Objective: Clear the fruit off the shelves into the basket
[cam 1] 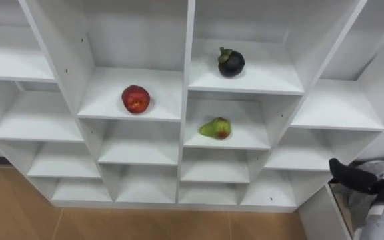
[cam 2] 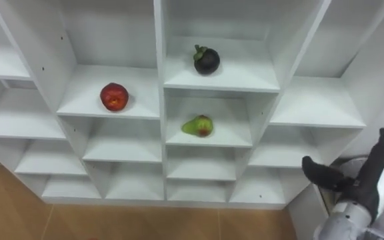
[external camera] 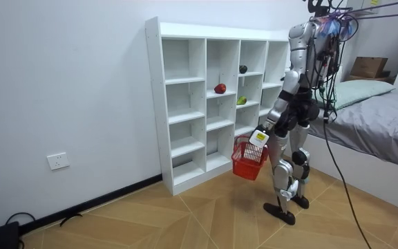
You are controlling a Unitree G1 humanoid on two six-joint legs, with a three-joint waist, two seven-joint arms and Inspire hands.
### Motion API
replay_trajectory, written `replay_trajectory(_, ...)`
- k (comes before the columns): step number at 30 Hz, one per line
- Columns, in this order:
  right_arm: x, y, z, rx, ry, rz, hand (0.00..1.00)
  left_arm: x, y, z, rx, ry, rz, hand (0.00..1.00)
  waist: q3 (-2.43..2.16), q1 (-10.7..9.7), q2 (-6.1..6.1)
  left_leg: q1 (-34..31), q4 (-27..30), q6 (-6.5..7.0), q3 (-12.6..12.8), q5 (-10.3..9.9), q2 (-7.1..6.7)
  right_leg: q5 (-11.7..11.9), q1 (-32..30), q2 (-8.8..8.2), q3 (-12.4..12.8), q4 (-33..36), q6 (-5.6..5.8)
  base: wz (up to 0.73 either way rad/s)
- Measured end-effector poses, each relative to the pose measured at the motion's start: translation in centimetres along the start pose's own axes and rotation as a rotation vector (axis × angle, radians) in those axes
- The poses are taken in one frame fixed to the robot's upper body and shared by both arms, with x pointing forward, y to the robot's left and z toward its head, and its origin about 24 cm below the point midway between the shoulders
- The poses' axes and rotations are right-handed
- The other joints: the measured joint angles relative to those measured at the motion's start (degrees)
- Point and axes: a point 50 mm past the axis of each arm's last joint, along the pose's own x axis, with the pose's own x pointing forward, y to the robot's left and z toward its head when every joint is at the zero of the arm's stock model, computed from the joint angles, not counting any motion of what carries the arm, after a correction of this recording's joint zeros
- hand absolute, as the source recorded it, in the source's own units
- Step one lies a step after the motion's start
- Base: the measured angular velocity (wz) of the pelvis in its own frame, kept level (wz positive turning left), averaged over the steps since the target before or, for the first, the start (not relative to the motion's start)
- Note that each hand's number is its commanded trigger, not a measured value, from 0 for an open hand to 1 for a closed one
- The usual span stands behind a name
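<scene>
The pear is seen up and to the left of the right hand, nearest to it on the shelf; the dark fruit sits above the pear and the apple one column further left. The right hand is held open and empty, while the basket is gripped by the left hand.

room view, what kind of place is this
Probably a bedroom in a home: a bed with grey bedding at the room view's right, a white cubby shelf against the wall, and a wood floor.
</scene>
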Motion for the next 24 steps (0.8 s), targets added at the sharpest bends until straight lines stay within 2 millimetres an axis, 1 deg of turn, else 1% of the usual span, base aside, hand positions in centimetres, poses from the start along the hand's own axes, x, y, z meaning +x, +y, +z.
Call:
replay_trajectory(1, 0.2, 0.0, 1.0, -0.008, -0.052, -0.002, 0.0, 0.0, 0.1, -0.1, -0.003, 0.002, 0.003, 1.0, 0.09, 0.1, 0.15, -0.1, 0.0, 0.02, 0.2, 0.0, 0.01, 0.0, 0.0, 0.0, 0.0, 0.1, 0.01, -0.07)
replay_trajectory(2, 0.3, -0.1, 1.7, -0.015, -0.088, -0.004, 0.0, 0.0, 0.2, -0.1, -0.007, 0.0, 0.006, 1.0, 0.06, 0.2, 0.22, 0.0, 0.0, 0.02, 0.2, 0.0, 0.01, 0.0, 0.0, -0.01, -0.1, 0.1, 0.01, 0.0)
replay_trajectory(5, 0.7, 0.2, 2.9, -0.02, -0.145, -0.009, 0.0, 0.0, 0.1, -0.1, -0.008, 0.002, 0.003, 1.0, 0.08, 0.3, 0.4, 0.0, 0.0, 0.02, 0.2, 0.0, 0.04, 0.0, 0.0, 0.0, -0.2, 0.1, 0.0, 0.0)
replay_trajectory(9, 0.8, 0.3, 3.8, -0.026, -0.19, -0.009, 0.0, 0.0, 0.0, -0.2, -0.008, 0.006, 0.001, 1.0, 0.03, 0.6, 0.52, -0.2, 0.0, 0.02, 0.1, 0.0, 0.05, 0.0, -0.2, -0.01, -0.2, 0.1, 0.0, 0.0)
replay_trajectory(13, 0.6, 0.6, 5.9, -0.005, -0.277, -0.009, 0.0, -0.1, 0.0, -0.3, 0.0, 0.017, 0.002, 1.0, 0.02, 0.6, 0.75, -0.1, 0.0, 0.01, -0.2, 0.0, 0.09, 0.0, -0.1, 0.03, -0.4, 0.2, -0.01, 0.0)
replay_trajectory(16, 0.1, 1.0, 7.7, -0.039, -0.384, -0.003, 0.0, -0.1, 0.2, -0.5, 0.003, 0.025, 0.006, 1.0, 0.05, 0.9, 0.68, 0.1, 0.0, 0.01, -0.2, 0.0, 0.14, 0.0, 0.0, 0.07, -0.4, 0.2, -0.02, 0.0)
replay_trajectory(18, 0.1, 1.2, 8.2, -0.069, -0.425, -0.004, 0.0, -0.1, 0.1, -0.4, 0.003, 0.022, 0.004, 1.0, 0.08, 1.5, 0.52, 0.1, 0.0, 0.01, -0.1, 0.0, 0.13, 0.0, 0.1, 0.06, -0.4, 0.4, -0.02, 0.0)
replay_trajectory(20, 0.1, 1.5, 8.7, -0.087, -0.456, -0.002, 0.0, 0.0, 0.1, -0.4, 0.004, 0.022, 0.002, 1.0, 0.38, 1.9, 0.49, 0.2, 0.0, 0.01, -0.1, 0.0, 0.14, 0.0, 0.4, 0.06, -0.3, 0.8, -0.02, 0.0)
replay_trajectory(24, -0.3, 2.1, 9.1, -0.126, -0.495, 0.03, 0.0, -0.1, 0.2, -0.6, 0.006, 0.033, 0.005, 1.0, 0.47, 2.1, 0.47, 0.1, 0.1, 0.01, -0.5, 0.0, 0.14, 0.1, 0.6, 0.03, -0.7, 0.8, -0.03, 0.05)
